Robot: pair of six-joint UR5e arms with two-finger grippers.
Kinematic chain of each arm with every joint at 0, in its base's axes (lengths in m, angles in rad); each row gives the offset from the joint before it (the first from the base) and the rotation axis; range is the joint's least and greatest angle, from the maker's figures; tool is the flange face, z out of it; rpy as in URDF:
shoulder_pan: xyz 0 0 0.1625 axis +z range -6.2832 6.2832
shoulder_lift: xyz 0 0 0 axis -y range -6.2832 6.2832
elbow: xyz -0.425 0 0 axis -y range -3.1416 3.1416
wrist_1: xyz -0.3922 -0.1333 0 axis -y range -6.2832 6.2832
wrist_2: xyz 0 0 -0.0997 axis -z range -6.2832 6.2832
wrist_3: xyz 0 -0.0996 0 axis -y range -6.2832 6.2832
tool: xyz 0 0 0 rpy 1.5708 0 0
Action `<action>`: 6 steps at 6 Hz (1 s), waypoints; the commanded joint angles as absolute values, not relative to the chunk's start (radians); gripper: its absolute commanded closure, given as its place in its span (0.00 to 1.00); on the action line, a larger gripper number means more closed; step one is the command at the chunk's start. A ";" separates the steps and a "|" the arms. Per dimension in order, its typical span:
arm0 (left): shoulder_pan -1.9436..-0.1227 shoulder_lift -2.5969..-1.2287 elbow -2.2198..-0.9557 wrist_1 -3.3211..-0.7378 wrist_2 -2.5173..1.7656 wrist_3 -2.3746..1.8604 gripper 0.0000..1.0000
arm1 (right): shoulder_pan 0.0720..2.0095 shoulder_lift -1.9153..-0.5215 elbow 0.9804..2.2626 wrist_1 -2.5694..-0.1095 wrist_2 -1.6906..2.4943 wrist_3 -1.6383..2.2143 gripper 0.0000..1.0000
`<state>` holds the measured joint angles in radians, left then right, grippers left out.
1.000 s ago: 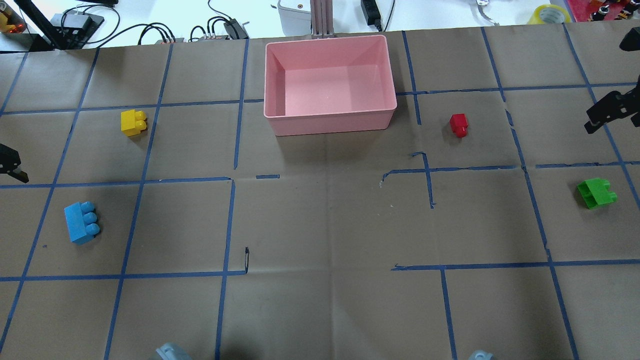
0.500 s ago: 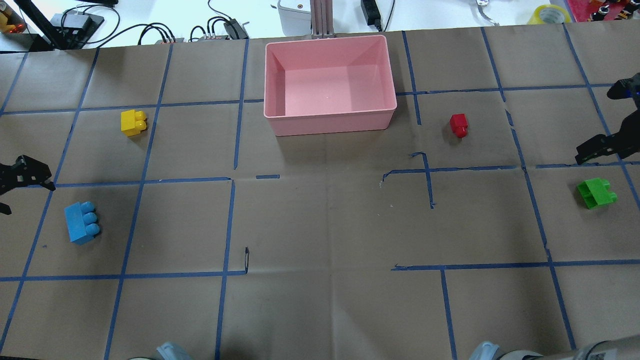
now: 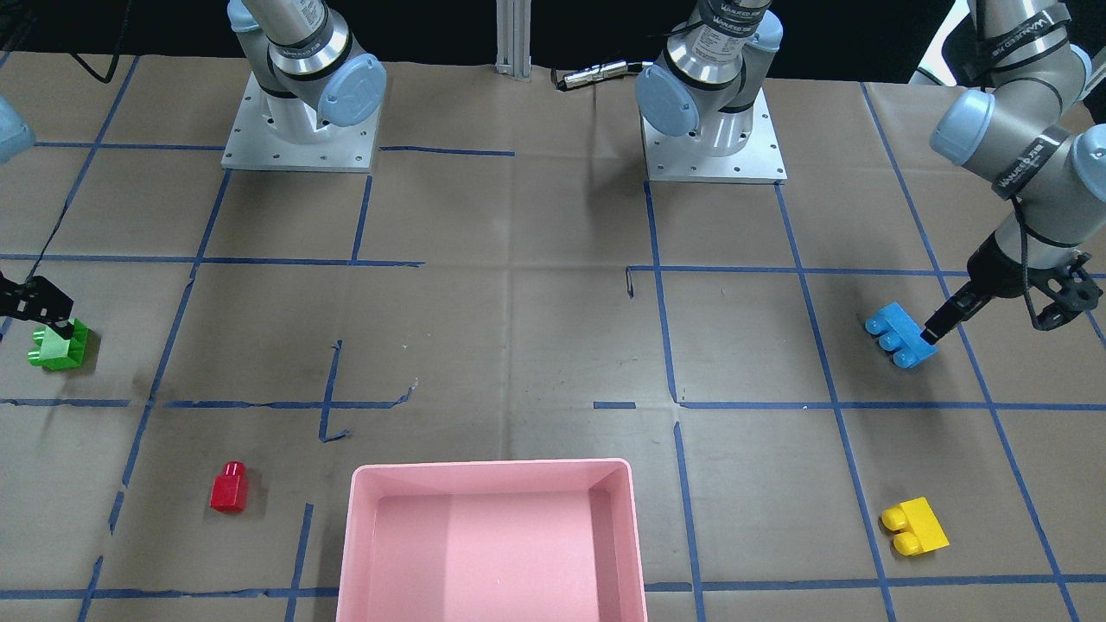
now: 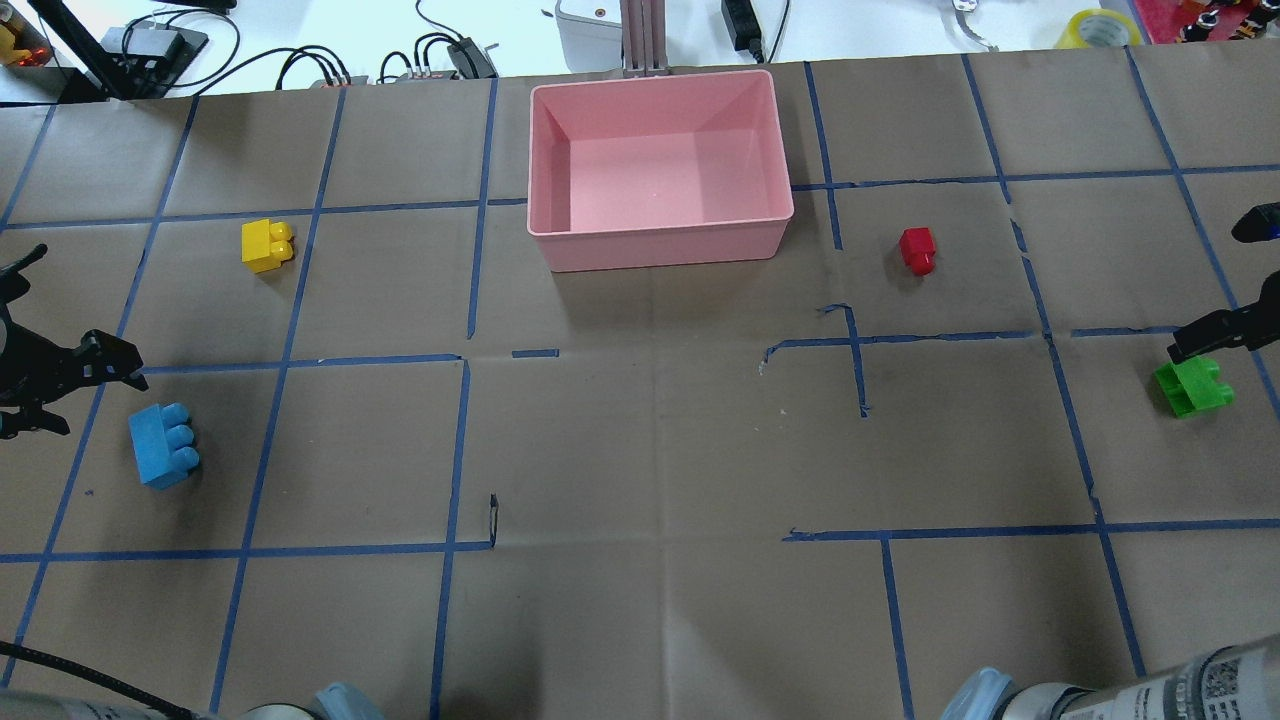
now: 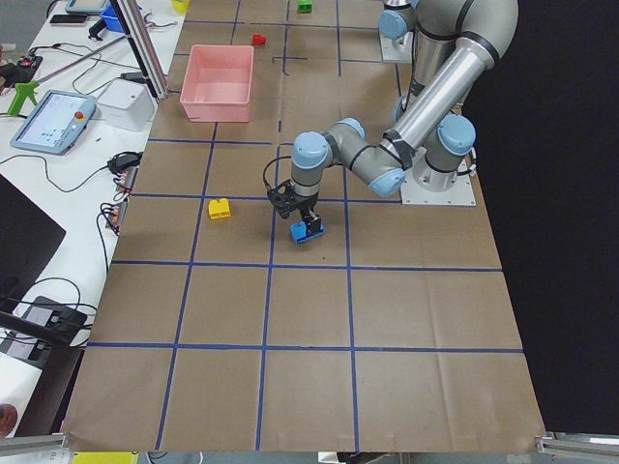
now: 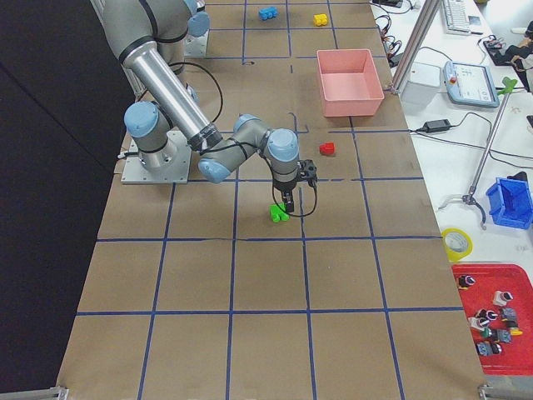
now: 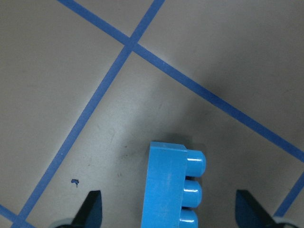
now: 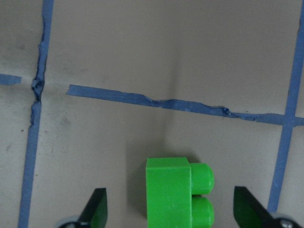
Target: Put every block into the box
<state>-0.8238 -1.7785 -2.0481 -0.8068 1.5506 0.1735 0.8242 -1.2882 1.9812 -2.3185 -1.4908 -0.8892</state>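
Observation:
The blue three-stud brick lies at the left, with my left gripper open just above it. In the left wrist view the brick sits between the two spread fingers. The green brick lies at the right, with my right gripper open over it. In the right wrist view it lies between the fingers. The yellow brick and the small red brick lie on the table either side of the empty pink box.
Brown paper with blue tape lines covers the table. Cables and devices lie past the far edge behind the box. The two arm bases stand at the robot's side.
Both grippers have come down toward the table. The left one now hangs over the blue brick and the right one over the green brick. No brick has moved.

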 commanded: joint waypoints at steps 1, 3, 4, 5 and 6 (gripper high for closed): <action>-0.825 -1.834 -2.080 -0.714 1.531 0.173 0.00 | 0.810 -1.227 2.005 -2.408 -1.490 -0.896 0.01; -0.824 -1.862 -2.108 -0.661 1.534 0.173 0.00 | 0.810 -1.224 2.026 -2.421 -1.489 -0.896 0.01; -0.824 -1.862 -2.129 -0.647 1.534 0.173 0.00 | 0.810 -1.221 2.026 -2.419 -1.491 -0.897 0.02; -0.824 -1.868 -2.144 -0.603 1.534 0.175 0.00 | 0.810 -1.216 2.026 -2.418 -1.491 -0.910 0.02; -0.824 -1.896 -2.145 -0.553 1.535 0.182 0.00 | 0.810 -1.213 2.025 -2.415 -1.496 -0.932 0.05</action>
<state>-0.8238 -1.8753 -2.1393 -0.5992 1.5344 0.1769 0.8100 -1.2169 2.0255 -2.4170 -1.4923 -0.9138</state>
